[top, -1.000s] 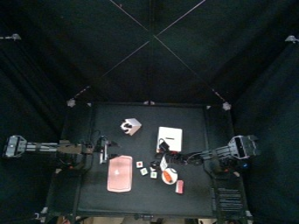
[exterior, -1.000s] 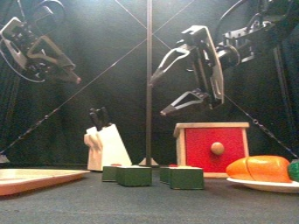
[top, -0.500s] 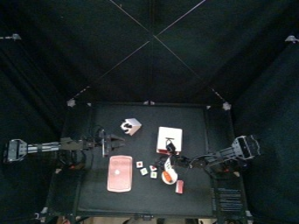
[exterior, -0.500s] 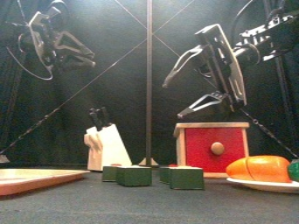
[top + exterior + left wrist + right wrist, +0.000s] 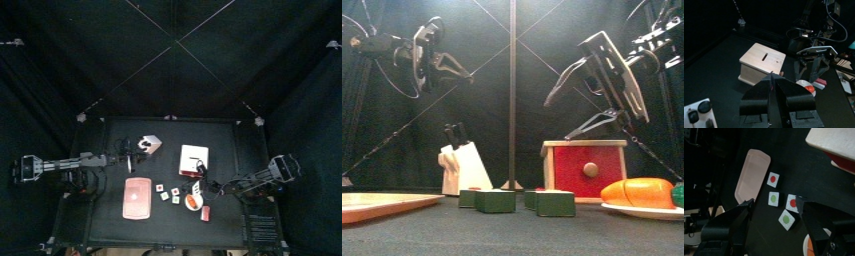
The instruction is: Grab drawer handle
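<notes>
Right gripper (image 5: pixel 591 98) hung in front of red drawer box (image 5: pixel 584 166), jaws spread wide, empty, touching nothing. Left gripper (image 5: pixel 772 82) raised at table's 9 o'clock, jaws partly closed. Round drawer handle (image 5: pixel 589 167) on box front, a little right of table's centre, ungrasped.

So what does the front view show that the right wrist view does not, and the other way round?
Only the front view shows the knife block, the round wooden knob on the drawer box's red front, and both arms hanging above the table. Only the right wrist view shows the pink tray from above as a whole and the red and green dots on top of the small blocks. Both show the small blocks, the drawer box and the plate with orange food.
</notes>
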Motion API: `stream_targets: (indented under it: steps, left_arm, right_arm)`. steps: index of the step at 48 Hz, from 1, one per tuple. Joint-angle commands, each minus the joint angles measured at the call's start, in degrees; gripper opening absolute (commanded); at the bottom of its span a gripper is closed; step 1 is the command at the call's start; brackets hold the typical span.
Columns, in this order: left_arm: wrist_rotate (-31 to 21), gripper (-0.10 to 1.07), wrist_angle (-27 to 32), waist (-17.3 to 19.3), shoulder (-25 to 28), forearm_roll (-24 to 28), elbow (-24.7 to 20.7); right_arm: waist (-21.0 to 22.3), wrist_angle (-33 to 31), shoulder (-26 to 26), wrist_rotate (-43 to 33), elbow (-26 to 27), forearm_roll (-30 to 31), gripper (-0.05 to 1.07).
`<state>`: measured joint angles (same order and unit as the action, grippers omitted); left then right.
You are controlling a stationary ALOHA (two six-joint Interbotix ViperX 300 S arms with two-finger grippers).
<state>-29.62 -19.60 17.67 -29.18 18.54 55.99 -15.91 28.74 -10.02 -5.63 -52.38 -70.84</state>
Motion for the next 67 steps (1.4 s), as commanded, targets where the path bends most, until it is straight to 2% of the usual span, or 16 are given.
stream_targets:
  steps: [1,14,22,27,33,43,58,67]
  left_arm:
    - [0.2,0.50,-2.5,0.4,2.3,-0.1,-3.1]
    - [0.1,0.50,-3.8,1.2,7.6,-0.4,-5.8]
    - [0.2,0.50,-3.8,1.2,11.1,-0.9,-7.8]
    - [0.2,0.50,-3.8,1.1,13.2,-0.8,-9.3]
    - [0.2,0.50,-3.8,1.0,15.7,-0.7,-11.2]
    - [0.2,0.50,-3.8,0.7,18.5,0.0,-13.2]
    - [0.2,0.50,-3.7,0.6,21.4,0.3,-14.9]
    - [0.2,0.50,-3.5,0.0,22.4,0.3,-15.7]
  right_arm:
    - [-0.6,1.3,-2.3,0.3,0.4,-2.1,0.96]
    - [0.5,3.0,-6.9,2.4,1.3,-3.9,0.96]
    - [1.1,3.0,-8.6,9.4,3.9,-4.7,0.96]
    - [1.9,-0.2,-9.8,15.1,5.2,-7.3,0.96]
    - [3.3,-2.5,-10.9,21.4,5.3,-13.1,0.96]
    - [4.0,-2.5,-13.7,32.9,5.4,-22.8,0.96]
    - [4.0,2.3,-15.6,47.4,7.1,-36.6,0.96]
    - [3.6,9.7,-16.1,55.9,8.9,-45.5,0.96]
